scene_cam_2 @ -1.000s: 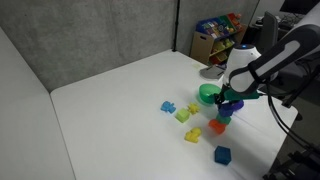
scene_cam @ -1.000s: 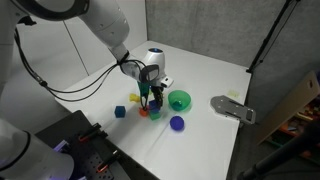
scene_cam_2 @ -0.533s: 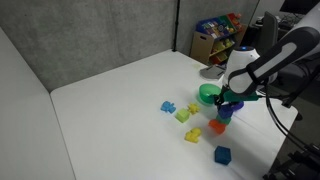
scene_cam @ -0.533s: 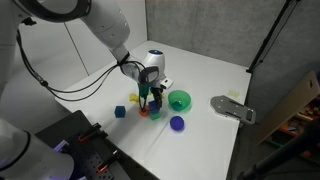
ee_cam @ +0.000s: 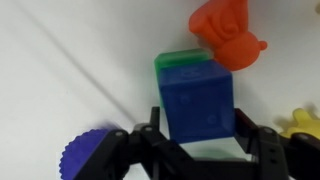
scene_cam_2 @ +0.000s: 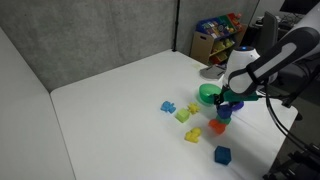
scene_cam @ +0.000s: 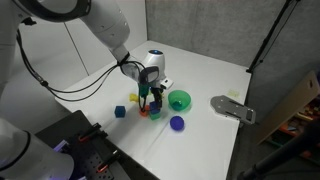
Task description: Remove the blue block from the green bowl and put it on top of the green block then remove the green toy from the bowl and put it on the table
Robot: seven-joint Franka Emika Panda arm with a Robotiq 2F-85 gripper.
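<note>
In the wrist view the blue block [ee_cam: 200,100] sits between my gripper's fingers [ee_cam: 200,132], right on top of the green block [ee_cam: 178,60]. The fingers are opening away from its sides. In both exterior views the gripper [scene_cam: 150,101] [scene_cam_2: 226,104] stands low over the white table [scene_cam: 205,70], just beside the green bowl [scene_cam: 179,100] [scene_cam_2: 208,94]. A lookalike blue cube [scene_cam: 120,112] [scene_cam_2: 222,154] lies apart on the table. The green toy can be made out inside the bowl.
A red-orange toy [ee_cam: 228,35] lies just beyond the stacked blocks. A round purple thing [ee_cam: 85,155] [scene_cam: 177,123] and a yellow piece [ee_cam: 305,122] flank the gripper. A cyan block [scene_cam_2: 168,106] and a yellow-green block lie nearby. A grey device [scene_cam: 232,107] sits past the bowl.
</note>
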